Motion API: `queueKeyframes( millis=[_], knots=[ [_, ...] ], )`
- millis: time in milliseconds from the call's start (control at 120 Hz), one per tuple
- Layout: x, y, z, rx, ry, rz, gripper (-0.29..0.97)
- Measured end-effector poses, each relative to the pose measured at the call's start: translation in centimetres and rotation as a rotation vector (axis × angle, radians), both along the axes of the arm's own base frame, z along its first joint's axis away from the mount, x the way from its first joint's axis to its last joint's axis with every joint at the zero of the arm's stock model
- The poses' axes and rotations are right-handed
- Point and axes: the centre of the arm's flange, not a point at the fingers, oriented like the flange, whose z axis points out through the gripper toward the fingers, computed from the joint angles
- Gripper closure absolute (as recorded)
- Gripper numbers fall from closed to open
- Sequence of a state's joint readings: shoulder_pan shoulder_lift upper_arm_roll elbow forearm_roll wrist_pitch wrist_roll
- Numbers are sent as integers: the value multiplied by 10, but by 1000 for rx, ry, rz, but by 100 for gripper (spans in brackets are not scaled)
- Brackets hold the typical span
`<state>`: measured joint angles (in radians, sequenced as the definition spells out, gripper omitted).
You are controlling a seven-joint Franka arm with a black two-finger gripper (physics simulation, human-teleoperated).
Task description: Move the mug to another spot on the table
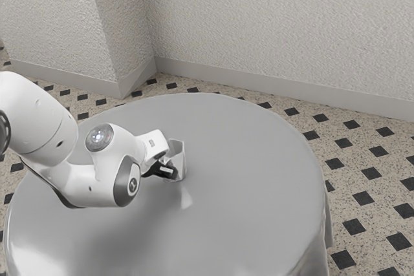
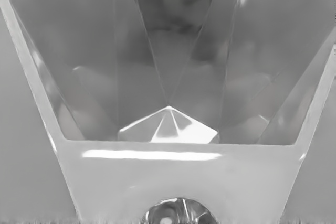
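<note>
While the faceted grey mug stands upright on the desk right under the jaws, mouth facing them, you cannot tell whether they grip its wall.

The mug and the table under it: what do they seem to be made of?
The mug looks like polished metal or glazed grey ceramic: flat facets with bright, mirror-like glints inside. The table is covered with a smooth grey cloth with a satin finish: it shows only soft, blurred reflections.
</note>
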<state>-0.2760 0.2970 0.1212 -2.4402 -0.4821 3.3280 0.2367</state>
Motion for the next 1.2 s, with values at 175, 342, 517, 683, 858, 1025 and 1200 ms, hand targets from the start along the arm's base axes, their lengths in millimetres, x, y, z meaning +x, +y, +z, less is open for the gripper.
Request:
queueKeyframes(
  millis=[175, 342, 517, 683, 858, 1025, 1200],
  knots=[
    [-2, 1, 6, -5, -5, 2, 18],
    [-9, -1, 37, -44, -16, -7, 9],
    [-16, -10, 86, -113, -19, -40, 5],
    [18, -3, 170, -156, -2, -125, 4],
    [64, 101, 278, -95, 112, -91, 3],
    [87, 171, 331, -56, 248, -28, 2],
    [99, 94, 368, -11, 360, -167, 2]
  ],
)
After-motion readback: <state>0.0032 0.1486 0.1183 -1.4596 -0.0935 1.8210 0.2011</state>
